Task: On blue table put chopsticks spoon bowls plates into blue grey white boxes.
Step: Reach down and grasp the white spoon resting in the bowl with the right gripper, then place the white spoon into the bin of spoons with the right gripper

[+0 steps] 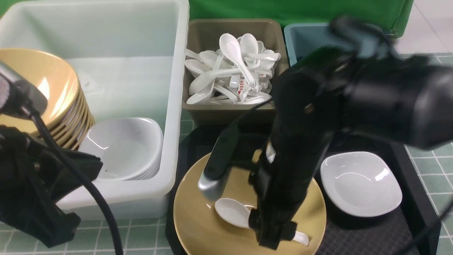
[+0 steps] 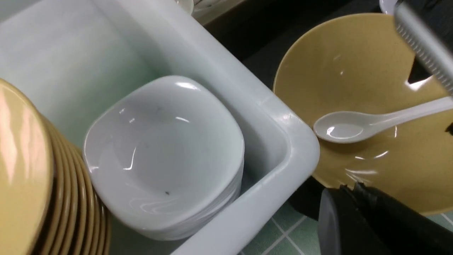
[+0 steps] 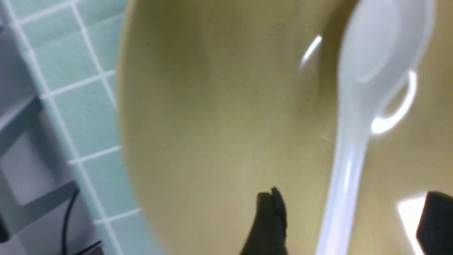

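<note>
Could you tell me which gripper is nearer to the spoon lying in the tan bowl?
The right. The right gripper hangs open over the spoon, at its handle; the left gripper is off beside the white box, outside the bowl.

We take this for a robotics lab staged as a dish-sorting station. Well beyond the right gripper (image 1: 274,232) hangs a green cloth backdrop (image 1: 300,10), with pale floor tiles (image 1: 431,21) off to its right. Beneath the gripper a black tray (image 1: 371,233) lies on the blue table (image 1: 431,177) of gridded squares. Ahead of the gripper, the grey box (image 1: 200,39) holds a heap of identical white spoons (image 1: 233,71).
</note>
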